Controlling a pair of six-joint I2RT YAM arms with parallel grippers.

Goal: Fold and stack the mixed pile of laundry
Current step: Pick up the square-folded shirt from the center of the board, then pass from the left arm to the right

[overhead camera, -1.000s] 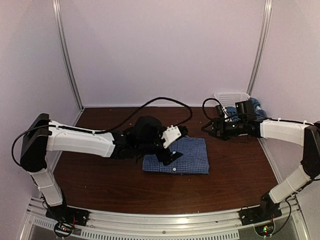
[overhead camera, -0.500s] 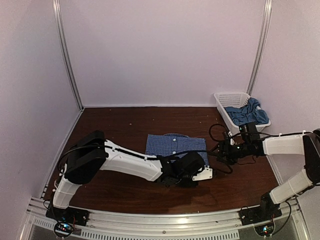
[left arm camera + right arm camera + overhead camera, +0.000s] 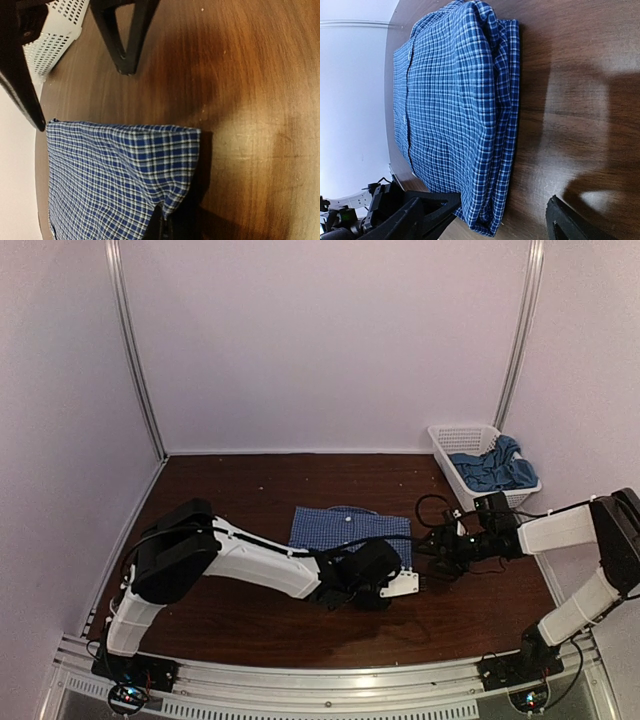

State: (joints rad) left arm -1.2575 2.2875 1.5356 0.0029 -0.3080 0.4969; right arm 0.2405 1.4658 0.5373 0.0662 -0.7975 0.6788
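At mid-table the folded checked shirt [image 3: 350, 530] lies flat; the left gripper [image 3: 408, 583] pinches its near right corner, likely to square the fold; the right gripper [image 3: 428, 558] hangs spread beside it; the teal t-shirt [image 3: 490, 468] waits in the basket [image 3: 450, 435].

A white plastic lattice basket [image 3: 445, 452] is sitting at the far right corner of the dark brown wooden table [image 3: 230, 490]. Pale lilac walls [image 3: 320, 340] are enclosing the table, and a silver metal rail [image 3: 330, 680] is running along its near edge.
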